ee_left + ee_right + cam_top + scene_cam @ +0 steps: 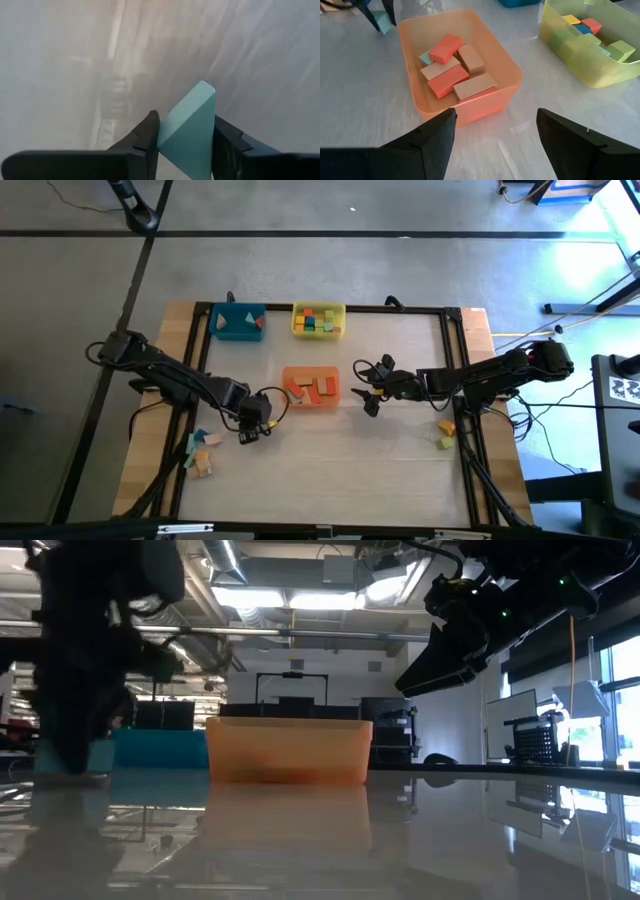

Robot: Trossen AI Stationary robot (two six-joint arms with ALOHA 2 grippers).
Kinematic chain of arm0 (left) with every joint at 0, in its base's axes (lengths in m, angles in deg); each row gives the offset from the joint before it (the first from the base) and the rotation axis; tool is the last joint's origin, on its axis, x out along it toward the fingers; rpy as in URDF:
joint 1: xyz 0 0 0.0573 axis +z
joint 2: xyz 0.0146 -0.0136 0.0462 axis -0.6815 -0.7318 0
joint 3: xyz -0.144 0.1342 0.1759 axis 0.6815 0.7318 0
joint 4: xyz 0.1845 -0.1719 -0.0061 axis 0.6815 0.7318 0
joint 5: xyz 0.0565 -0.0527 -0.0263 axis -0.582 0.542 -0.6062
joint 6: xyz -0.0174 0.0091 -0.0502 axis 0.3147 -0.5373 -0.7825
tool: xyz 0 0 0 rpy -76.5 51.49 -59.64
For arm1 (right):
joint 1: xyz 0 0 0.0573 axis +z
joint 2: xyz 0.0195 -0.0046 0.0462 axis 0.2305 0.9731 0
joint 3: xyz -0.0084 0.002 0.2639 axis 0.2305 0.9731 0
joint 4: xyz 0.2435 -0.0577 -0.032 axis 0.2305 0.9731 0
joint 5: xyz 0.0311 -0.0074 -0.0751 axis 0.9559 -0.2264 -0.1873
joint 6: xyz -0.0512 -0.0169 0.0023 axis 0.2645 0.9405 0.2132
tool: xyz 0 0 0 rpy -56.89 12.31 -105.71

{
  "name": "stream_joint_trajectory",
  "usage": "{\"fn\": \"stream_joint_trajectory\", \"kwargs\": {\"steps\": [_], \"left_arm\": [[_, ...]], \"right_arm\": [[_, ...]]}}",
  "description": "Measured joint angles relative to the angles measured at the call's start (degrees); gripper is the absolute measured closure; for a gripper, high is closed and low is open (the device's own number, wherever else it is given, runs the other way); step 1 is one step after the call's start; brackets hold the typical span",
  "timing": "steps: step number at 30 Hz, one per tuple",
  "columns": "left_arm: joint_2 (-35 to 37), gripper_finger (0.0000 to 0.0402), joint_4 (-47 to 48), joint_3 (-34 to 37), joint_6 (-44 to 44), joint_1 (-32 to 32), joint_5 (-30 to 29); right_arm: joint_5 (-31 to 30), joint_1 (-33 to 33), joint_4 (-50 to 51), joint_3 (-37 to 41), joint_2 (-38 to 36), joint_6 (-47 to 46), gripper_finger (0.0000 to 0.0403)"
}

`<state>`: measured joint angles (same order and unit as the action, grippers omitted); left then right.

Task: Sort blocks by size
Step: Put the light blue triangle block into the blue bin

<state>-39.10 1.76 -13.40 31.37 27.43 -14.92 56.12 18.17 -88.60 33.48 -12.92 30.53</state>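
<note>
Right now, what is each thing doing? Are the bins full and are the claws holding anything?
Left gripper: shut on a light blue block, low over the table.
Right gripper: open, empty, beside the orange tray.
Orange tray: upright, holds red and wood-coloured blocks.
Yellow tray: upright, holds mixed small blocks.
Blue tray: upright, holds a few blocks.

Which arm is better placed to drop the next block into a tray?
The left. The left gripper is closed around a light teal block near the orange tray. The right gripper hangs open and empty beside that tray, so it would have to fetch a block first.
</note>
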Motion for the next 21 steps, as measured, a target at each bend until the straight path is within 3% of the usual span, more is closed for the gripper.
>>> {"fn": "stream_joint_trajectory", "kwargs": {"steps": [11, 21], "left_arm": [[9.27, 0.0289, 4.75, -4.32, 2.71, 4.07, -11.9], [15.55, 0.0288, 0.51, -4.5, 12.46, 19.58, -26.6]], "right_arm": [[0.0, 0.02, 0.06, 0.02, 0.01, 0.0, 0.0127], [-0.02, 0.0, 0.15, 0.02, 0.02, 0.24, 0.0127]]}}
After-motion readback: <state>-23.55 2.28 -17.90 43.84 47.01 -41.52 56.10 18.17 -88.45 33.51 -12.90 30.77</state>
